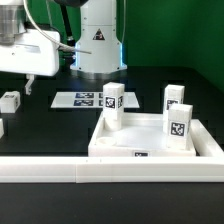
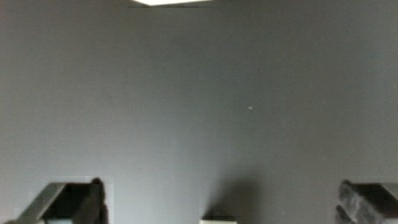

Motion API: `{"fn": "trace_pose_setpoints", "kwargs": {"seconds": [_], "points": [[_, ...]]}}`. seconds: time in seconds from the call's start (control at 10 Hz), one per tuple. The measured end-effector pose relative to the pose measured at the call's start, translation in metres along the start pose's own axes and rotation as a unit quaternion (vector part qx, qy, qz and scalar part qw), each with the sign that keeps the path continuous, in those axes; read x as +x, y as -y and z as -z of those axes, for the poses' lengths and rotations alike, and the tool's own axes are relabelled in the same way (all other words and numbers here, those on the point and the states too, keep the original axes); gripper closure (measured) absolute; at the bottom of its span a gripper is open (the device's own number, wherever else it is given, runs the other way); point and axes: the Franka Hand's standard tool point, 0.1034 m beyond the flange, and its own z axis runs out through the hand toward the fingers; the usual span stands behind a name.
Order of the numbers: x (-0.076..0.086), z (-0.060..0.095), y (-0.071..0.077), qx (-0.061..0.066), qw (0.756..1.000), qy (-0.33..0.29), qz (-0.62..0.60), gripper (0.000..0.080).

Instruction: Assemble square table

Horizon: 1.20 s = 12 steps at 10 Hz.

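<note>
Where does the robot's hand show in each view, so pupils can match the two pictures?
Exterior view: the hand hangs at the exterior view's left, above the black table, near a loose leg.
Wrist view: only its fingers show, wide apart over bare surface.
Shared landmark: the black table.

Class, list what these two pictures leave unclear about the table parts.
Exterior view: a block is cut off by the left edge.
Exterior view: the square table slab has three standing legs; their seating is unclear.
Wrist view: a white patch is cut by the frame, unidentifiable.
</note>
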Motion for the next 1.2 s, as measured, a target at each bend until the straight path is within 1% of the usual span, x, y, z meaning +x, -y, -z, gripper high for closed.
{"fn": "trace_pose_setpoints", "kwargs": {"seconds": [0.1, 0.2, 0.4, 0.7, 1.0, 1.2], "points": [[-0.012, -0.005, -0.004, 0.0, 1.0, 0.004, 0.022, 0.0151], [-0.022, -0.01, -0.005, 0.004, 1.0, 0.011, 0.029, 0.0151], [-0.036, -0.016, -0.007, 0.012, 0.999, 0.023, 0.025, 0.0151], [-0.051, -0.022, -0.006, 0.014, 0.999, 0.031, 0.021, 0.0151], [-0.054, -0.025, -0.005, 0.013, 0.999, 0.036, 0.019, 0.0151], [-0.056, -0.031, -0.006, 0.008, 0.999, 0.04, 0.017, 0.0151]]}}
